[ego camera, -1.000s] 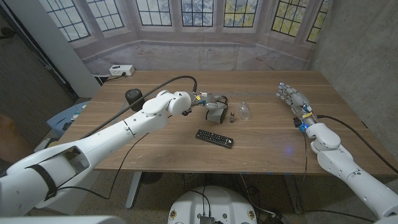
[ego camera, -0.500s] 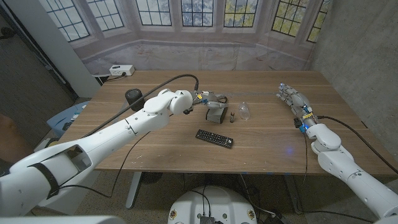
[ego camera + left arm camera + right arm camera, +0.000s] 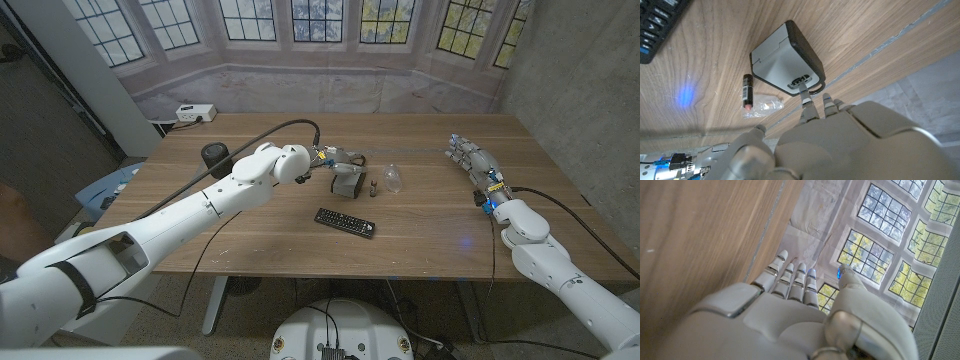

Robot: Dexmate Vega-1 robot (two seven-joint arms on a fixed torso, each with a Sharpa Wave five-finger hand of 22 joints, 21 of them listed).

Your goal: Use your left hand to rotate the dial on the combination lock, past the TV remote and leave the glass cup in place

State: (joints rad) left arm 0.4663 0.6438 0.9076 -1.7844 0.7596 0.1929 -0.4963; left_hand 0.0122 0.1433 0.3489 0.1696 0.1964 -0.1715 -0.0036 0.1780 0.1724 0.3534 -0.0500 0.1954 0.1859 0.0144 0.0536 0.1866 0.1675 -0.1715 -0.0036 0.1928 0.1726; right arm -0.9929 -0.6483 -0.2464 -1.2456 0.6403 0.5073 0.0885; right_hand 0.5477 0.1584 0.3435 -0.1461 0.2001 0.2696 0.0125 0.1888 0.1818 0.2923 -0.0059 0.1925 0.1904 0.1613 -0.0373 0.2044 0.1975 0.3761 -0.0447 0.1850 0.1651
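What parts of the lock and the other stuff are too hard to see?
- Combination lock dial: numbers too small in the left wrist view; left hand covers it in the head view.
- TV remote: cut off by the left wrist view's edge.
- Glass cup: clear, outline faint in the head view.

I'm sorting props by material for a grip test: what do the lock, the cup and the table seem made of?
The combination lock looks like matte grey plastic or painted metal with a black edge; which one, I cannot tell. The glass cup is clear, see-through like glass or clear plastic. The table shows brown wood grain, smooth, perhaps a laminate.
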